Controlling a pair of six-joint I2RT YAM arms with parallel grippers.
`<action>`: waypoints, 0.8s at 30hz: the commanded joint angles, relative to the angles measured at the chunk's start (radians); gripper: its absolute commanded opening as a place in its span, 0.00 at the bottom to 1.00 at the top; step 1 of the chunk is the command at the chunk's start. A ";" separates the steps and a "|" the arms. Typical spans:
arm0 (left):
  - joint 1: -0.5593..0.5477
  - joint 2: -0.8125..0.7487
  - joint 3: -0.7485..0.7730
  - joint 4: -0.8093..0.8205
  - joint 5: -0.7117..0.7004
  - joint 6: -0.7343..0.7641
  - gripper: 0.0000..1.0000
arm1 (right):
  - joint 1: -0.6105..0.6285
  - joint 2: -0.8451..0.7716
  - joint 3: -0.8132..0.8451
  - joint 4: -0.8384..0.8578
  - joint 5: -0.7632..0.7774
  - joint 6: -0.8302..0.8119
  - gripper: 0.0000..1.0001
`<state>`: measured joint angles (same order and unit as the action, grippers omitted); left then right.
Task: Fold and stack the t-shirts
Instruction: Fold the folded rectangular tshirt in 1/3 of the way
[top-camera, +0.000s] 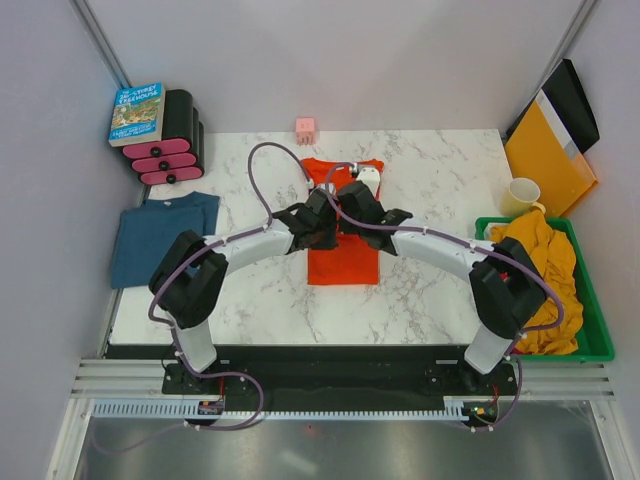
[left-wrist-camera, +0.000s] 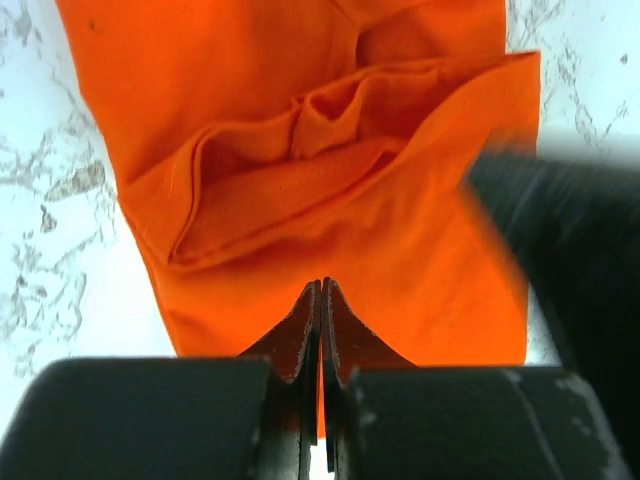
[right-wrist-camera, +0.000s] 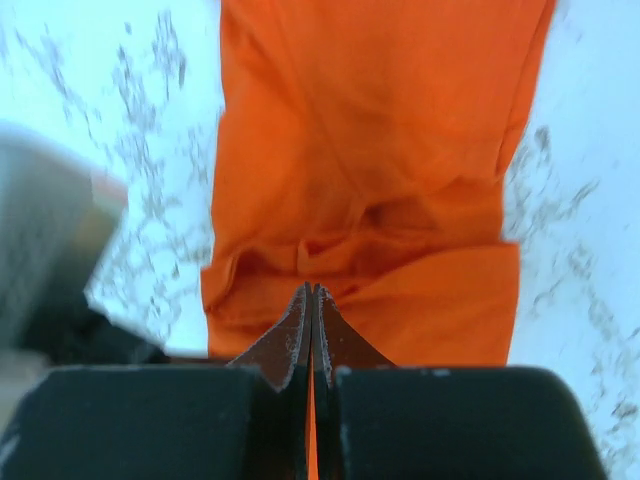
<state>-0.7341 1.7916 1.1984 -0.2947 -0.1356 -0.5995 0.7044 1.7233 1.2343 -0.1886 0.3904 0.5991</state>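
The orange-red t-shirt (top-camera: 342, 262) lies folded into a narrow strip at the table's middle. It fills the left wrist view (left-wrist-camera: 330, 130) and the right wrist view (right-wrist-camera: 370, 130), with a rumpled folded layer across it. My left gripper (top-camera: 322, 208) (left-wrist-camera: 322, 287) and right gripper (top-camera: 354, 198) (right-wrist-camera: 311, 290) meet side by side over the strip's middle. Each is shut, with orange cloth showing in the slit between its jaws. A dark teal-blue t-shirt (top-camera: 160, 235) lies flat at the left edge. A mustard-yellow t-shirt (top-camera: 540, 265) is heaped in the green bin (top-camera: 598, 330). No pink shirt shows.
A book (top-camera: 137, 112) rests on a black-and-pink chest of drawers at the back left. A pink cube (top-camera: 305, 128) sits behind the shirt. A cream mug (top-camera: 522, 195) and the yellow-orange folder (top-camera: 548, 160) stand at the back right. Grey walls enclose the table.
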 joint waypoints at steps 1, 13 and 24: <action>0.010 0.071 0.044 0.009 0.011 0.040 0.03 | 0.036 -0.017 -0.102 0.000 -0.027 0.044 0.00; 0.035 0.176 0.099 0.016 0.018 0.017 0.02 | 0.056 -0.034 -0.257 0.017 -0.030 0.070 0.00; 0.113 0.235 0.257 -0.015 0.024 0.055 0.02 | 0.056 -0.018 -0.340 0.041 -0.058 0.083 0.00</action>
<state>-0.6468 2.0033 1.3712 -0.3096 -0.1020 -0.5892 0.7582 1.7134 0.9226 -0.1638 0.3538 0.6651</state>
